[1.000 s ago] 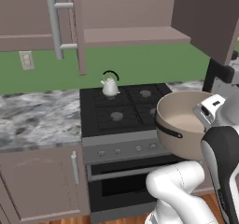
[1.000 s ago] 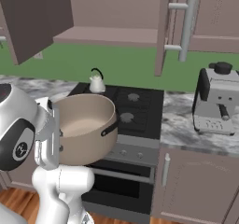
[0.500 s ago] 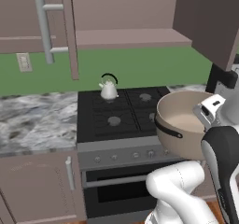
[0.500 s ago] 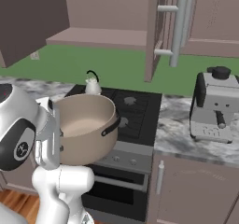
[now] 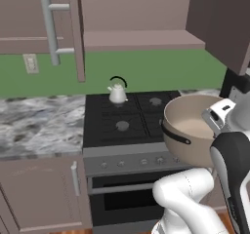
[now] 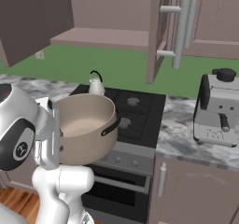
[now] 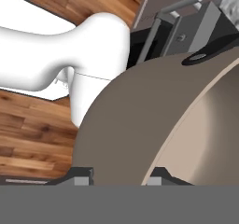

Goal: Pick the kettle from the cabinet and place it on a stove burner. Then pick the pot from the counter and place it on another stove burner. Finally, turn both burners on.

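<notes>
Pot up in the air, carried at the near right of the stove, off the worktop. Gripper at the rim, jaws pinching the pot wall, one finger outside, one inside. Kettle sitting on the far left burner. Near left burner bare. Cabinet above, doors open.

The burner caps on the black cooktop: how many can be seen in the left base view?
3. Front-left burner cap, back-right burner cap, and front-right burner cap half behind the pot. The kettle hides the back-left one.
</notes>
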{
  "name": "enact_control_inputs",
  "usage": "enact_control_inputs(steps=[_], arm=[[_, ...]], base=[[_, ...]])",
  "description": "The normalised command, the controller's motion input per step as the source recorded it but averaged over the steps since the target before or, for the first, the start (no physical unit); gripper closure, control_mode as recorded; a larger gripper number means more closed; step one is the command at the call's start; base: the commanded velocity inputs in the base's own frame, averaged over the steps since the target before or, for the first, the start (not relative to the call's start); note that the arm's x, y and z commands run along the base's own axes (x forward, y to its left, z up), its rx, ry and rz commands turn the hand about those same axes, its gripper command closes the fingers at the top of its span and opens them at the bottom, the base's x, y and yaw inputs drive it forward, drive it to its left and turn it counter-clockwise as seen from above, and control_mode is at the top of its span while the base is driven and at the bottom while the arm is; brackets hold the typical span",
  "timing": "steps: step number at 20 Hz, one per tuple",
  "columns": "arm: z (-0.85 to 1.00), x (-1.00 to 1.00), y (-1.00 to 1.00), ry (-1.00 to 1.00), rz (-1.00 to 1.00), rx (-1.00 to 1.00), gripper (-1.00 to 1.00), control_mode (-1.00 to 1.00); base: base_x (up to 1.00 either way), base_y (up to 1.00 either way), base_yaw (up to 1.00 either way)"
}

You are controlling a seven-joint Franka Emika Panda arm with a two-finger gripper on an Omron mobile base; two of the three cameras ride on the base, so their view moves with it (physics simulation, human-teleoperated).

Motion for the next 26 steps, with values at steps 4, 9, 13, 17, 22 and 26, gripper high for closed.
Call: enact_control_inputs(steps=[4, 9, 13, 17, 22, 26], arm=[[0.00, 0.00, 0.00, 0.00, 0.00, 0.00, 1.00, 1.00], [0.00, 0.00, 0.00, 0.00, 0.00, 0.00, 1.00, 1.00], [0.00, 0.00, 0.00, 0.00, 0.00, 0.00, 1.00, 1.00], [0.00, 0.00, 0.00, 0.00, 0.00, 0.00, 1.00, 1.00], [0.00, 0.00, 0.00, 0.00, 0.00, 0.00, 1.00, 1.00], [0.00, 0.00, 0.00, 0.00, 0.00, 0.00, 1.00, 1.00]], base=[[0.18, -0.38, 0.05], [0.20, -0.35, 0.05], [0.21, -0.26, 0.06], [0.27, -0.23, 0.06], [0.32, -0.34, 0.03], [0.34, -0.40, 0.00]])
